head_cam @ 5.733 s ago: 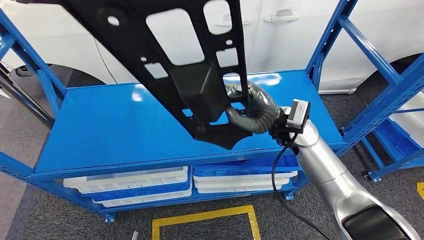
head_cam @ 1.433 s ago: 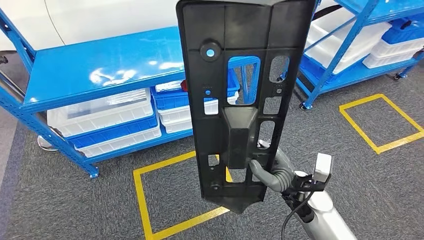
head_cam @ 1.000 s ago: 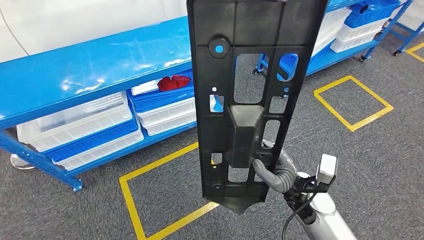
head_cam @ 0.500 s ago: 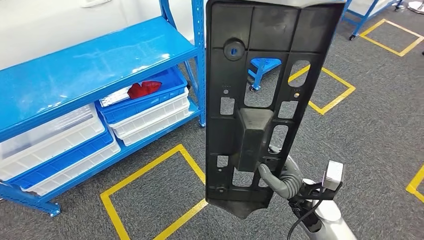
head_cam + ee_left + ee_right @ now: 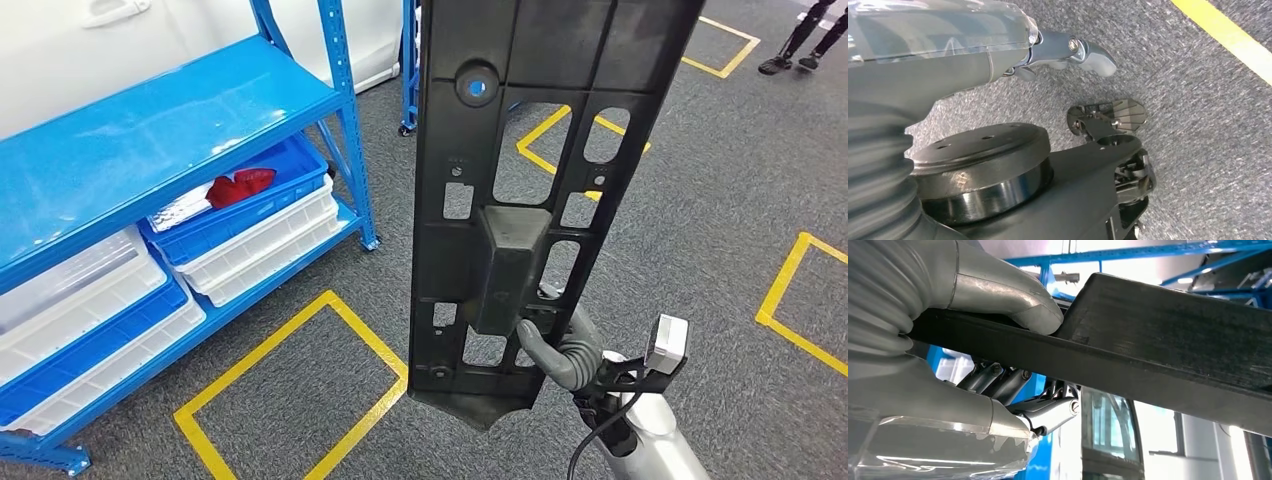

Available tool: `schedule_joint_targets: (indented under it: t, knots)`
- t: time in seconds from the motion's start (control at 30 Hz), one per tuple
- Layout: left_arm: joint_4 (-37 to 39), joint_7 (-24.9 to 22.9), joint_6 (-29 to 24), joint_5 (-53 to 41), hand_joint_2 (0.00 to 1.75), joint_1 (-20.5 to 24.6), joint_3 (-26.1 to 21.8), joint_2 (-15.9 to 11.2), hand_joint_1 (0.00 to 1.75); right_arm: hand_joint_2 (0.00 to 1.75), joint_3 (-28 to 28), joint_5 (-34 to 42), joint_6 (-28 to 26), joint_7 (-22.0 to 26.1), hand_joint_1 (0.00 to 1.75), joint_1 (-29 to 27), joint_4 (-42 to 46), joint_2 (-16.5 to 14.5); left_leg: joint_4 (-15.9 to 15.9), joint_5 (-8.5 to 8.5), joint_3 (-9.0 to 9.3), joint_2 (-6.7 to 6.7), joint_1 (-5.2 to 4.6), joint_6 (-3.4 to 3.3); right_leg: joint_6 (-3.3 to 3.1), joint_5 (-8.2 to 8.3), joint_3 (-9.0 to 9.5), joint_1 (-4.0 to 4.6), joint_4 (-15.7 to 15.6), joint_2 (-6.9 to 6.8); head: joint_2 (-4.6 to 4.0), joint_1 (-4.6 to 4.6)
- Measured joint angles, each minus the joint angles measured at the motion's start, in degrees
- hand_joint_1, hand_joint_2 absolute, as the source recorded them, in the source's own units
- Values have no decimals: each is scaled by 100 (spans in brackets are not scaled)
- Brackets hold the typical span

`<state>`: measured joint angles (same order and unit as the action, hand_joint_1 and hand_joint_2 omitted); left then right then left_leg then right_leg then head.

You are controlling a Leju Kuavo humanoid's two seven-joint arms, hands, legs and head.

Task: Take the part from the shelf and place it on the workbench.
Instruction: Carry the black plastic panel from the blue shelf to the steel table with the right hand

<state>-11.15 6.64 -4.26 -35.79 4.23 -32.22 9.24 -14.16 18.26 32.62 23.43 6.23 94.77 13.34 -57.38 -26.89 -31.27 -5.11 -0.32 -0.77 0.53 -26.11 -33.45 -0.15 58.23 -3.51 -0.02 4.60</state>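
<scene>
A long black plastic part (image 5: 530, 150) with several cut-outs and a raised block in its middle stands upright in the head view, high above the grey carpet. My right hand (image 5: 560, 345) grips it near its lower end, thumb on the near face and fingers behind. Close up in the right wrist view, the thumb (image 5: 998, 290) presses on the part's dark edge (image 5: 1173, 340) and the fingers curl under it. My left hand (image 5: 1068, 50) hangs over the carpet with a finger stretched out and nothing in it.
A blue shelf rack (image 5: 150, 130) stands at the left, with white and blue bins (image 5: 250, 225) below and a red item (image 5: 235, 187) in one. Yellow tape squares (image 5: 290, 390) mark the carpet. A person's feet (image 5: 800, 40) show at the far right. A white car (image 5: 80, 40) is behind the rack.
The whole view has swung right: the rack has slid to the left and more open carpet shows. The part stays upright in my right hand's grip.
</scene>
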Motion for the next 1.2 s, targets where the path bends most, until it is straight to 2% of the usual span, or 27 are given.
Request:
schedule_joint_targets:
  t: [0.07, 0.1, 0.13, 0.2, 0.27, 0.3, 0.33, 0.37, 0.43, 0.47, 0.5, 0.53, 0.57, 0.6, 0.67, 0.73, 0.77, 0.8, 0.83, 0.87, 0.93, 0.97, 1.0, 1.03, 1.1, 1.17, 1.2]
  knots:
    - [0, 3, -29, 10, 175, 10, -22, 0, 0, 175, 0, -3, 32, -1, 175, 66, -35, -1, -2, -10, 4, -78, -11, 59, -72, 23, -26, 5, -3, 109, 0, -1]
    - [0, 3, -40, 11, 175, 18, -32, 1, 0, 175, -1, -3, 42, 1, 175, 96, -48, -1, -32, -44, -3, -33, -3, 95, -104, 39, -30, -9, -16, 161, 0, -1]
    - [0, 0, -49, 11, 175, 24, -42, 1, 0, 175, -1, -4, 51, 2, 175, 132, -61, -1, -144, -134, -45, 72, 7, 126, -139, 58, -33, -27, -32, 213, 0, 0]
    - [0, -17, -64, 14, 175, 22, -66, 1, 0, 175, -2, -5, 66, 5, 175, 196, -87, 1, -710, -474, -285, 350, 34, 172, -189, 85, -40, -48, -51, 310, 0, 0]
    - [0, -38, -77, 21, 175, 5, -92, 1, 0, 175, -3, -7, 81, 7, 175, 231, -127, 5, -1465, -789, -628, 446, 44, 188, -209, 95, -55, -43, -43, 428, 0, -1]
    - [0, -43, -84, 24, 175, -3, -101, 1, 0, 175, -3, -9, 90, 7, 175, 238, -148, 7, -1654, -807, -719, 454, 46, 190, -211, 97, -60, -40, -34, 496, 0, -1]
    - [0, -45, -92, 26, 175, -6, -107, 0, 0, 175, -4, -11, 100, 7, 175, 243, -168, 8, -1617, -709, -708, 460, 47, 184, -210, 98, -62, -38, -23, 568, 0, -1]
    - [0, -45, -102, 25, 175, -5, -111, -1, 0, 175, -4, -15, 109, 10, 175, 250, -184, 8, -1357, -517, -593, 482, 48, 170, -207, 97, -62, -38, -9, 641, 0, -1]
    - [0, -50, -120, 11, 175, 1, -116, -4, 0, 175, -4, -21, 117, 21, 175, 267, -196, 8, -558, -139, -237, 661, 60, 127, -180, 92, -74, -33, 25, 774, 0, -1]
    - [0, -55, -124, 3, 175, 4, -117, -6, 0, 175, -4, -27, 113, 28, 175, 270, -195, 8, -275, -49, -110, 752, 65, 110, -151, 97, -92, -33, 38, 834, 0, 0]
    - [0, -64, -126, -4, 175, 8, -118, -7, 0, 175, -4, -35, 105, 33, 175, 268, -195, 8, -123, -24, -45, 818, 64, 93, -116, 107, -114, -38, 45, 889, 0, 1]
    - [0, -74, -127, -8, 175, 16, -119, -9, 0, 175, -4, -43, 93, 37, 175, 260, -195, 8, -85, -37, -30, 824, 59, 77, -77, 125, -135, -46, 42, 943, 0, 1]
    - [0, -82, -126, -9, 175, 26, -119, -9, 0, 175, -4, -51, 81, 38, 175, 249, -194, 3, -69, -19, -26, 774, 57, 50, -36, 147, -149, -54, 27, 996, 0, 1]
    - [0, -89, -126, -8, 175, 36, -119, -7, 0, 175, -3, -57, 73, 39, 175, 236, -193, -3, -39, 7, -20, 714, 62, 13, -4, 146, -162, -58, 34, 990, 0, 0]
    - [0, -93, -114, -7, 175, 43, -120, -2, 0, 175, 2, -64, 67, 42, 175, 244, -191, -21, 27, 58, -13, 585, 83, -61, 43, -32, -290, -41, 287, 780, 0, -1]
    - [0, -93, -67, 1, 175, 30, -125, -1, 0, 175, 4, -66, 71, 43, 175, 262, -190, -37, 44, 74, -27, 455, 79, -94, 71, -411, -608, -45, 971, 505, 0, -1]
    - [0, -88, -25, 10, 175, 20, -131, -4, 0, 175, 4, -66, 74, 41, 175, 260, -190, -43, 42, 73, -36, 391, 73, -97, 87, -564, -774, -56, 1339, 446, 0, -1]
    - [0, -81, 22, 22, 175, 11, -137, -7, 0, 175, 4, -66, 77, 38, 175, 252, -190, -47, 40, 72, -43, 326, 69, -96, 99, -629, -875, -67, 1576, 416, 0, -1]
    - [0, -72, 68, 35, 175, 6, -143, -9, 0, 175, 4, -67, 80, 33, 175, 245, -190, -48, 38, 69, -46, 261, 67, -92, 106, -585, -871, -75, 1602, 393, 0, -1]
    - [0, -61, 116, 49, 175, 5, -148, -11, 0, 175, 4, -67, 82, 28, 175, 241, -185, -49, 36, 64, -43, 200, 67, -85, 106, -442, -743, -79, 1388, 360, 0, -1]
    - [0, -47, 187, 79, 175, 3, -164, -11, 0, 175, 4, -68, 87, 24, 175, 246, -159, -49, 29, 44, -26, 90, 54, -53, 77, -108, -283, -55, 565, 163, 0, -1]
    - [0, -44, 215, 92, 175, 2, -178, -11, 0, 175, 4, -69, 92, 24, 175, 253, -143, -50, 22, 31, -20, 43, 38, -29, 43, -14, -110, -32, 231, 68, 0, 0]
    - [0, -43, 231, 100, 175, 1, -194, -13, 0, 175, 3, -69, 97, 25, 175, 257, -129, -51, 15, 17, -14, -2, 22, -1, 9, 16, -17, -7, 36, 5, 0, 0]
    - [0, -42, 241, 102, 175, 2, -209, -15, 0, 175, 3, -69, 101, 25, 175, 260, -121, -52, 12, 8, -9, -50, 8, 28, -24, -2, -5, 17, -20, 1, 0, 0]
    - [0, -40, 258, 105, 175, 10, -233, -20, 0, 175, 2, -70, 103, 25, 175, 252, -110, -53, 1, -21, 5, -121, 7, 90, -90, 20, -25, 7, -31, 129, 0, 0]
    - [0, -41, 283, 117, 175, 11, -250, -24, 0, 175, 2, -68, 110, 25, 175, 259, -98, -53, -215, -194, -71, 54, 28, 147, -160, 49, -22, -29, -58, 241, 0, 1]
    - [0, -43, 295, 124, 175, 6, -256, -26, 0, 175, 2, -67, 116, 25, 175, 263, -91, -52, -500, -366, -194, 204, 44, 169, -187, 59, -18, -43, -68, 296, 0, 1]
